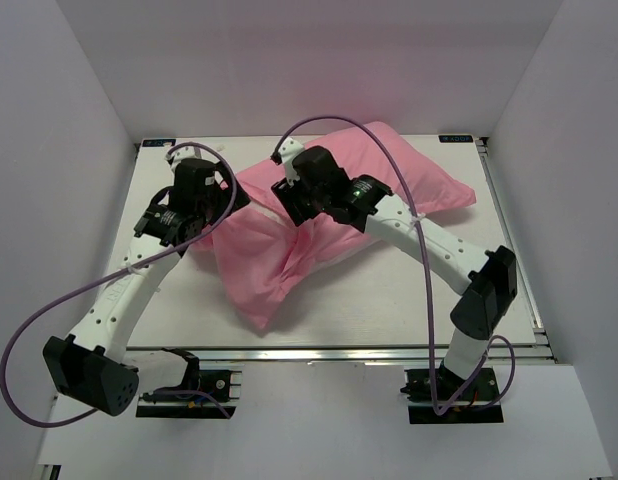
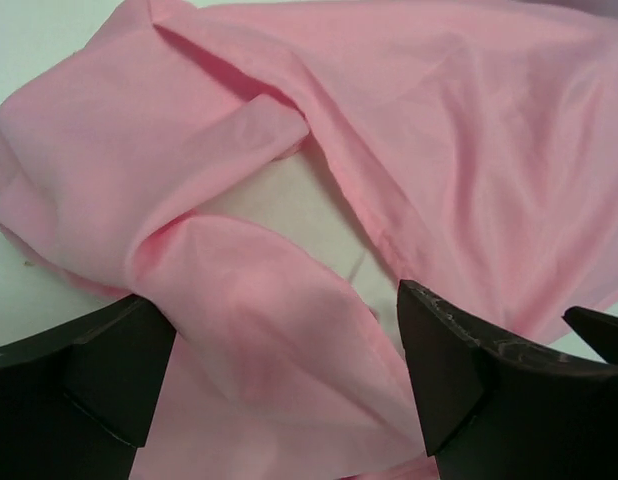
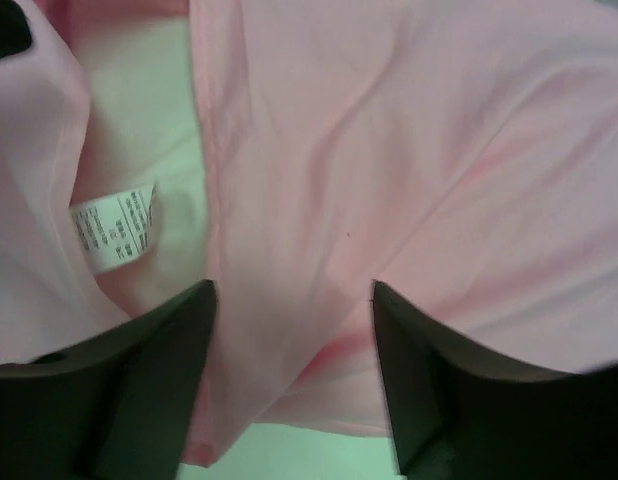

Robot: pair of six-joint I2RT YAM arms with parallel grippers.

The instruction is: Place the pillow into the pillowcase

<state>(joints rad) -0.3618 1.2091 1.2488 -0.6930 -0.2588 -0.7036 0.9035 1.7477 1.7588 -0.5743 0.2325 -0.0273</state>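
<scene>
The pink pillowcase (image 1: 414,180) lies stuffed and plump across the back of the table, and its loose crumpled end (image 1: 259,290) trails toward the front left. In the left wrist view the white pillow (image 2: 289,205) shows through the case's open mouth. The right wrist view shows the pillow (image 3: 139,130) too, with a care label (image 3: 114,230) on it. My left gripper (image 1: 227,208) (image 2: 279,370) is open over a fold of the pillowcase (image 2: 469,130). At the mouth, my right gripper (image 1: 287,195) (image 3: 294,350) is closing, with pink pillowcase fabric (image 3: 389,150) slack between its fingers.
The white table (image 1: 389,300) is boxed in by white walls on the left, right and back. Purple cables (image 1: 49,310) loop off both arms. A metal rail (image 1: 339,350) runs along the front edge.
</scene>
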